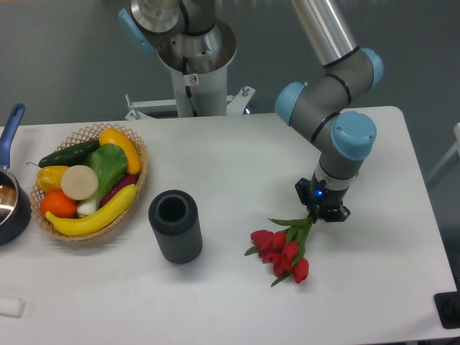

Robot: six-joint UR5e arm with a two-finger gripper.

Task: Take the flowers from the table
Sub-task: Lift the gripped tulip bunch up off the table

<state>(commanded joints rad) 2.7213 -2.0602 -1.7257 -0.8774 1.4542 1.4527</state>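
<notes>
The gripper is closed on the stem end of the flowers, its two fingers drawn together around the bound pale-green stems just below the blue-lit wrist. It grips there, at the narrow bundled end, probably because the stems give a firm, thin thing to pinch while the soft red heads stay clear of the fingers. The bunch runs from the gripper down and to the left in the camera view: stems up at the fingers, tulip heads fanned out at the lower end, green leaves spreading to either side near the middle. Its long axis lies diagonal across the right part of the table. Whether the heads touch the white tabletop or hang just above it cannot be told from this angle. Well to the left of the bunch stands a dark ribbed cylinder, open at the top, and further left a wicker basket of vegetables and fruit. A dark pot with a blue handle sits at the left edge.
</notes>
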